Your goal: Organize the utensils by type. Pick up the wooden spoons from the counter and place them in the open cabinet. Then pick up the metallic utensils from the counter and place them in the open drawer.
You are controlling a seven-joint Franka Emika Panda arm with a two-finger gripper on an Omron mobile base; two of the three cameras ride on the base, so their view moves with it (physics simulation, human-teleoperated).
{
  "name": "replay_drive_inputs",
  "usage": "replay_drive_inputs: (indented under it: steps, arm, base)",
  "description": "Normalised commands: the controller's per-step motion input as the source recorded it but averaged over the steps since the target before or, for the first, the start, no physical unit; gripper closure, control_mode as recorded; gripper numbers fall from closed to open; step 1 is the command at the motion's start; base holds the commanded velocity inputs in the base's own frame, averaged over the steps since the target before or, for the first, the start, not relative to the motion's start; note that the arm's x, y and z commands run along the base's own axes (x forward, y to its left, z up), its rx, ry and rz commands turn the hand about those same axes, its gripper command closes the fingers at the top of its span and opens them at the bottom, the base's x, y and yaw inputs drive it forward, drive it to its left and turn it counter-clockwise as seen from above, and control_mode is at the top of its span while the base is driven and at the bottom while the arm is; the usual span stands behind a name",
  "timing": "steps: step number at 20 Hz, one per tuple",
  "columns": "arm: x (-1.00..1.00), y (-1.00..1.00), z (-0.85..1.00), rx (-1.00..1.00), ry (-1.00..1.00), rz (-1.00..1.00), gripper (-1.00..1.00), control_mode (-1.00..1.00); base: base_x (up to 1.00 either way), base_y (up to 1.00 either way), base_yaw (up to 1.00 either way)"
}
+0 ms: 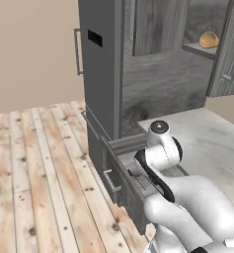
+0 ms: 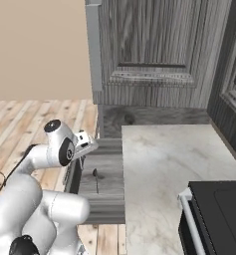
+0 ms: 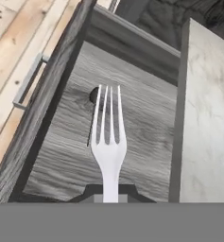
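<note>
The jaws are closed on a silver fork (image 3: pixel 109 137), gripped by the end of its handle, tines pointing away from the hand. The fork hangs above the open drawer (image 3: pixel 71 156), roughly over the middle of its floor and clear of its walls. On the drawer floor, beneath the tines, lies a small dark-looking piece (image 2: pixel 95 178) with a round end; it may be the other metallic utensil, the small spoon, though it is too dim to be sure. The drawer stands pulled out from below the worktop (image 2: pixel 162 174), its front with the short silver bar handle (image 3: pixel 28 80) on the side away from the worktop.

The stretch of worktop beside the drawer carries no spoons or cutlery, so the wooden spoons look already cleared from it. The cabinet (image 1: pixel 160 54) above the drawer is open, and an orange-brown rounded thing (image 1: pixel 209 39) rests on its pale shelf; I cannot tell whether that is a spoon.

By this reading the task is near its end: what remains is to lower the fork into the drawer and let it go
</note>
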Motion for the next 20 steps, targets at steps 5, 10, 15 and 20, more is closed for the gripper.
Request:
replay_drive_inputs:
  steps: [5, 10, 15, 20]
  arm:
    - [0.5, 0.0, -0.68, -0.07, -0.06, -0.32, 1.0, -1.0]
    - [0.51, -0.09, -0.65, -0.03, -0.03, -0.07, 1.0, -1.0]
    - [0.44, -0.23, -0.36, 0.0, 0.01, 0.02, 1.0, -1.0]
    - [0.34, -0.15, -0.44, 0.0, 0.01, 0.02, 1.0, -1.0]
  base:
    - [0.0, 0.0, 0.0]
    - [0.0, 0.0, 0.0]
    - [0.0, 0.0, 0.0]
    - [0.0, 0.0, 0.0]
